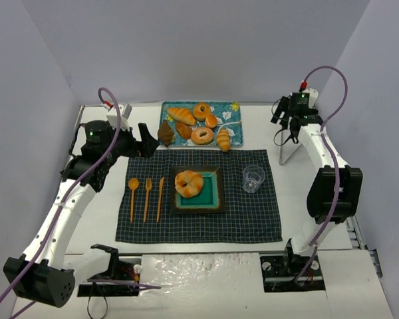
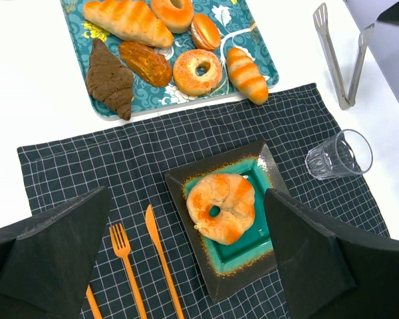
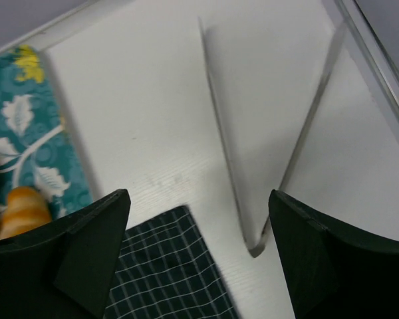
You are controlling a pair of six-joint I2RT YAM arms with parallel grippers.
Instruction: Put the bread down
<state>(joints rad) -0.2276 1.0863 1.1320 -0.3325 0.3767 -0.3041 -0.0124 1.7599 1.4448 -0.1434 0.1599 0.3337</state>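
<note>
Top view: the black two-finger left gripper (image 1: 146, 141) is held with fingers apart, empty. The round golden-orange bread (image 1: 189, 183) is seated on the square teal plate (image 1: 216, 199), to that gripper's right and nearer the bases.

Left wrist view: the bread is framed between the spread fingers, untouched.

Right wrist view: the right gripper (image 3: 198, 193), likewise spread, is positioned over metal tongs (image 3: 255, 244). The plated bread is not seen here, so the left arm is judged nearer.
</note>
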